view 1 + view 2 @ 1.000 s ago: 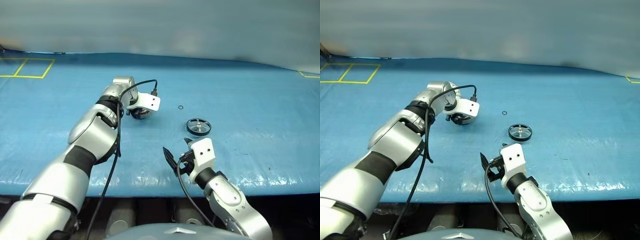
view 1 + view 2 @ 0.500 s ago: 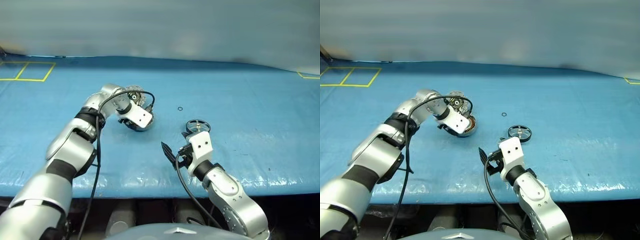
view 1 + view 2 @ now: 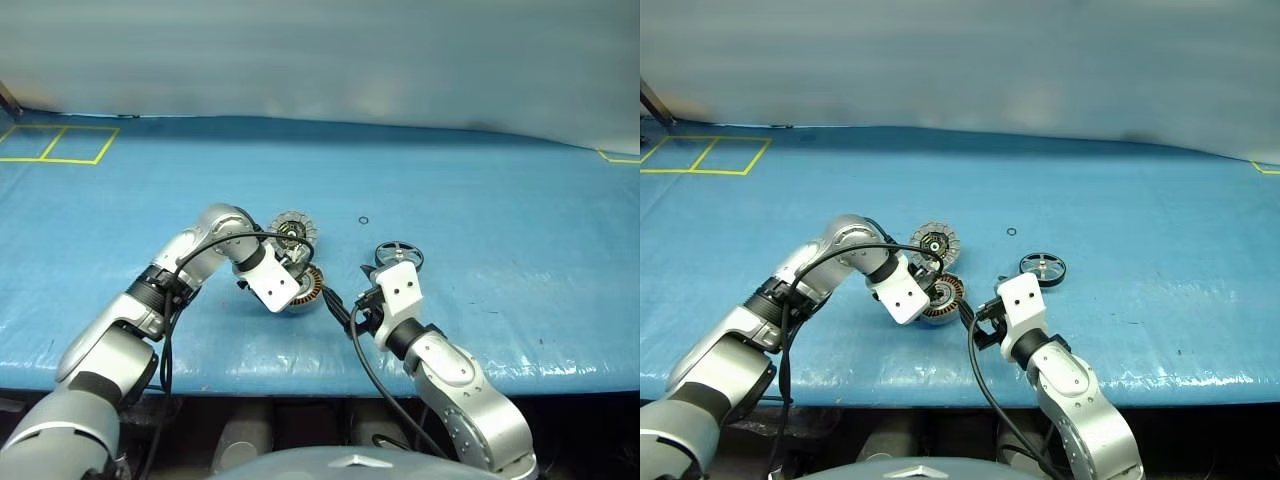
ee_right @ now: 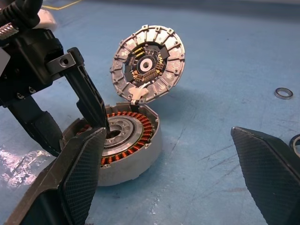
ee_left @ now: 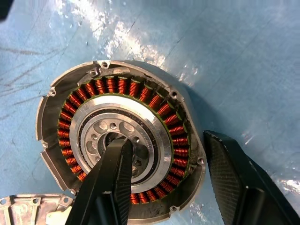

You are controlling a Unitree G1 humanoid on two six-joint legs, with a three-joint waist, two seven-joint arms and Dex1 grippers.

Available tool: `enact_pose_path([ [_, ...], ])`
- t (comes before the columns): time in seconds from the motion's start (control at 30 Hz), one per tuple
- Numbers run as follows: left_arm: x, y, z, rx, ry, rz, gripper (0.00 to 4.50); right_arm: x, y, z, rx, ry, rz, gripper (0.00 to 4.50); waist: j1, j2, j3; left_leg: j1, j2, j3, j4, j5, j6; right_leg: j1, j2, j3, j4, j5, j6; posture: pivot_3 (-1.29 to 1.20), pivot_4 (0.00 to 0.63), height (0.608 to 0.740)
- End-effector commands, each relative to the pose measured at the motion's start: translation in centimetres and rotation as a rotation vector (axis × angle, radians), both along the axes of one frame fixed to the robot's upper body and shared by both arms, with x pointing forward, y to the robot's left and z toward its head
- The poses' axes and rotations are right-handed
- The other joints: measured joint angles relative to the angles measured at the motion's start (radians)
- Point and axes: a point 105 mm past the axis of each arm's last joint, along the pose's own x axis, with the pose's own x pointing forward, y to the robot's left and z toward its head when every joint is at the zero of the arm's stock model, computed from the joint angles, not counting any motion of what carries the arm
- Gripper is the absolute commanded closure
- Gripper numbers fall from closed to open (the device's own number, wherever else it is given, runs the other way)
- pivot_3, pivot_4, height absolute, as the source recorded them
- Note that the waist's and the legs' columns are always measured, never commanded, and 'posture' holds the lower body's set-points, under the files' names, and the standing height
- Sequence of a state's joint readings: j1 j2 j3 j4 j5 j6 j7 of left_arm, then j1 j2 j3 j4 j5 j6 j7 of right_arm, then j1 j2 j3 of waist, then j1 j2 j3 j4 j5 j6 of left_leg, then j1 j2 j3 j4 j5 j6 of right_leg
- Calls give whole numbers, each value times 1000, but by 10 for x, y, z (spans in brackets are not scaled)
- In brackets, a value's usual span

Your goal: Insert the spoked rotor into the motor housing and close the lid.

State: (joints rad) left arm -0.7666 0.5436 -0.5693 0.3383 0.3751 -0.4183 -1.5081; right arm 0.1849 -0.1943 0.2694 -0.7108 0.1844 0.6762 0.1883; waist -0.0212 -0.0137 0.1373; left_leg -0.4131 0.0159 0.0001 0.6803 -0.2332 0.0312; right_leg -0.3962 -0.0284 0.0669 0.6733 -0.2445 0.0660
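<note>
The motor housing (image 5: 70, 101) rests on the blue table with its copper windings showing. Its lid (image 4: 147, 63) stands open and tilted back, ribbed inner face towards me. My left gripper (image 3: 295, 282) points down into the housing and is shut on its wall, one finger (image 5: 110, 173) in the dark centre and the other (image 5: 234, 178) outside the rim. My right gripper (image 3: 980, 320) is open just right of the housing, nothing between its fingers. The spoked rotor (image 3: 397, 254) lies flat behind the right gripper.
A tiny black ring (image 3: 363, 220) lies on the mat beyond the lid and rotor. Yellow tape squares (image 3: 60, 145) mark the far left corner. The table's near edge (image 3: 250, 375) runs just below both grippers.
The left arm has pulled the housing towards me and to the right, close to the right gripper, rolling its wrist. The lid now stands open behind it. The right gripper has stayed put.
</note>
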Motion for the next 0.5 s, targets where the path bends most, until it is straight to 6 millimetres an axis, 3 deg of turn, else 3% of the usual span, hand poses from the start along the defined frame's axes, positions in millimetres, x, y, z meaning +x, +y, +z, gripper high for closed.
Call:
enact_pose_path([
  [0.03,-8,0,-22,57,37,-27,2478,0,-2,10,13,-44,-12,0,2,0,0,0,0,0,0,0,0,0,0,0,0,0,0,0,150,740],
  [0.33,-2,1,-30,106,-21,-69,2478,-2,-5,9,5,-45,-20,0,9,2,-1,2,0,-1,0,1,2,1,-2,0,-8,0,1,0,150,740],
  [0.5,2,-7,-28,106,-46,-72,2478,-2,-4,9,2,-46,-18,0,10,3,-2,1,-2,-1,-1,1,3,2,-16,-4,-11,0,1,0,150,740],
])
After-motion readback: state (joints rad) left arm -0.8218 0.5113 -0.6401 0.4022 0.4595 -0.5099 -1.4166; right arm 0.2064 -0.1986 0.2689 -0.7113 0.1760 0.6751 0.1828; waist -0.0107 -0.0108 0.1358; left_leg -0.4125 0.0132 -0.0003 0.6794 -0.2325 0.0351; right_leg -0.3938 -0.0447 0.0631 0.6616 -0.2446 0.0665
